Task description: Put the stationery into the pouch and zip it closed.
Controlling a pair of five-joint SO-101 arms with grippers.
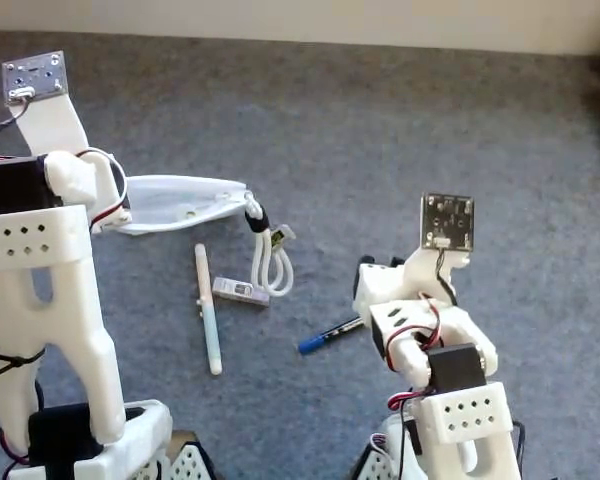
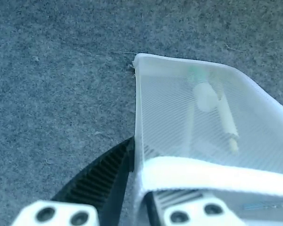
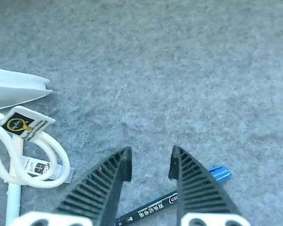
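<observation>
Pouch point(image 2: 188, 122): white, see-thru mesh w/ fine stripes. Tabletop point(image 1: 380, 130): speckled grey. Marker point(image 1: 330, 335): black, blue cap. Pen point(image 1: 208, 320): pale pink & light blue. Cord: white. Tag point(image 3: 24, 123): white, black-yellow emblem. Right end effector point(image 3: 150, 157): black ribbed jaws.

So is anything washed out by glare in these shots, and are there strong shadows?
High view: the pouch is the brightest thing, almost glaring white, and shadows on the carpet are faint. Left wrist view: light shines through the pouch's mesh, so the stationery inside shows as pale shapes. Right wrist view: even light on the carpet, the right pincer dark above the blue-capped pen.
</observation>
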